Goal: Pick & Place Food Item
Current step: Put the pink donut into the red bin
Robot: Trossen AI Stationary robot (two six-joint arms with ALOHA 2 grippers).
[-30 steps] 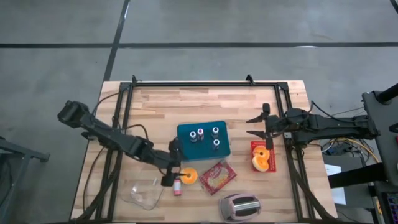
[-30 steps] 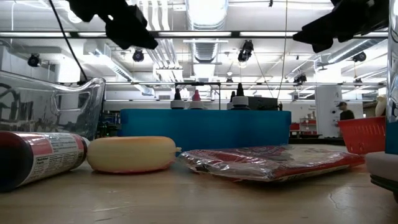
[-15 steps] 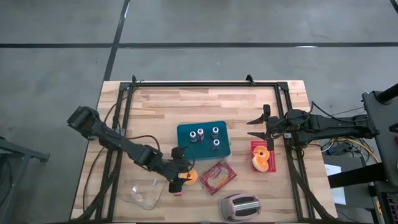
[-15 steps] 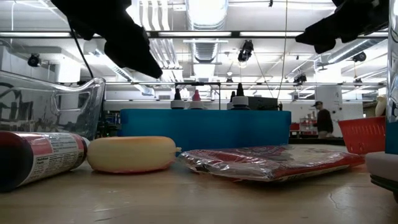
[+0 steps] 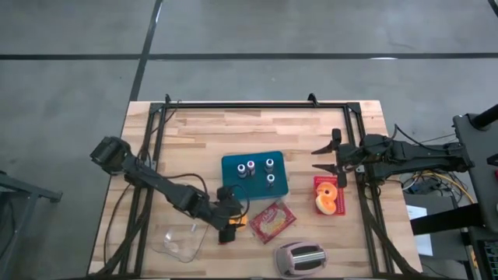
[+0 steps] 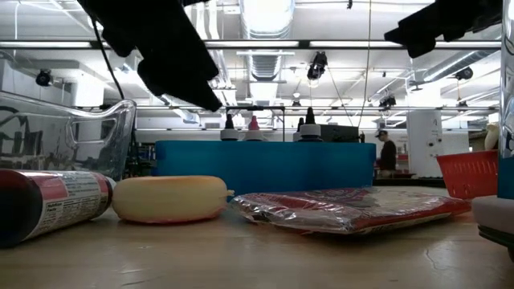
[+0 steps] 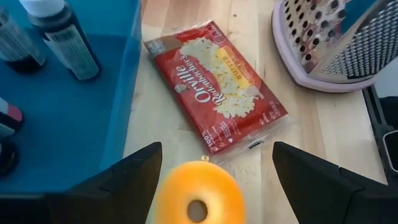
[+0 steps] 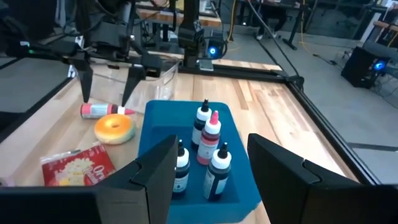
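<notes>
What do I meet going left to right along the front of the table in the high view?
Clear glass container → left pincer open over the orange donut → popcorn packet → grater → red basket.

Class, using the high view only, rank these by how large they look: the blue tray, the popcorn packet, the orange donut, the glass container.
1. blue tray
2 and 3. popcorn packet and glass container: too alike to rank.
4. orange donut, partly hidden under the left gripper, so its full size is unsure.
</notes>
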